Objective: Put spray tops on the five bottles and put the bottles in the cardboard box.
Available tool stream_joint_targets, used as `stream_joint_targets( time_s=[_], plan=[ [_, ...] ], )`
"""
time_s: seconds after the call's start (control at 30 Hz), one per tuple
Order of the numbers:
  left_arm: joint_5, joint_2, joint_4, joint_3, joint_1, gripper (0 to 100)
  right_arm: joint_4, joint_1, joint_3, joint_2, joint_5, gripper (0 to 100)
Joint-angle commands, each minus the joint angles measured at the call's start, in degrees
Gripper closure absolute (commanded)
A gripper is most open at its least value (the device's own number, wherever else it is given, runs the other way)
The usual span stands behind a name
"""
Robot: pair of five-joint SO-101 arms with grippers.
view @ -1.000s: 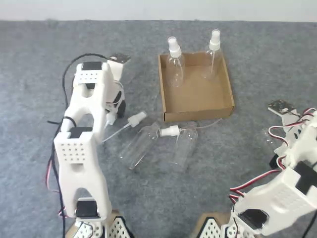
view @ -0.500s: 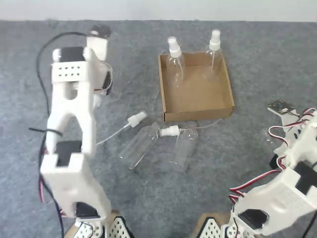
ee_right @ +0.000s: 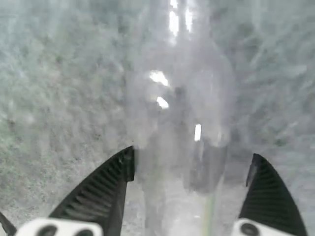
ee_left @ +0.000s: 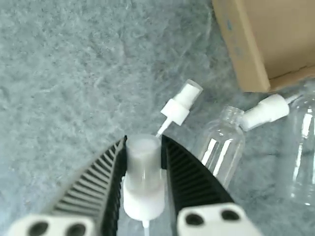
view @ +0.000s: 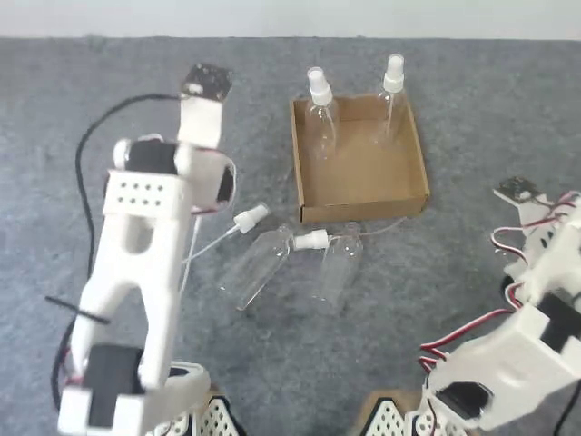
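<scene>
Left tool is closed on a white plastic spray top with a frosted cylindrical cap. It is clamped between black ribbed fingers and held above the grey, fuzzy, carpet-like worktop. Below it a loose spray top is seen lying on its side, thin dip tube attached, just beside an open-necked bottle of clear plastic, round-bodied, laid flat with its thread bare. A second loose top lies between that neck and the other lying bottle, also clear. Both are laid just in front of the shallow brown cardboard box. Inside the box, a capped bottle and a second capped bottle stand upright against the far wall, white tops fitted. At the right tool a blurred bottle, clear with bright glints, is seen. It is not gripped.
</scene>
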State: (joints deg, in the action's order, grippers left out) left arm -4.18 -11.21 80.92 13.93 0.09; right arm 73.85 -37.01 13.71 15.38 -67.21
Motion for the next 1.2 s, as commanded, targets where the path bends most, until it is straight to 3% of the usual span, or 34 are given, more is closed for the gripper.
stream_joint_targets(
  time_s=[0.0,0.17,0.67,0.87,1.17],
  plan=[
    [0.9,-9.8,-9.1,11.6,0.1,99,2.3,5.5,-6.3,-1.5,5.2,68.3],
    [0.9,-12.1,-17.3,22.4,0.8,99,2.8,9.5,-8.8,-2.9,8.7,60.8],
    [1.0,-12.0,-20.9,25.4,1.3,99,2.9,10.8,-11.2,2.5,4.9,78.5],
    [1.0,-12.0,-21.0,25.4,1.3,99,2.9,8.0,-11.3,4.5,4.7,78.2],
    [2.8,-12.5,-20.9,25.3,1.3,99,3.0,8.0,-12.0,2.7,5.0,99.6]
  ],
)
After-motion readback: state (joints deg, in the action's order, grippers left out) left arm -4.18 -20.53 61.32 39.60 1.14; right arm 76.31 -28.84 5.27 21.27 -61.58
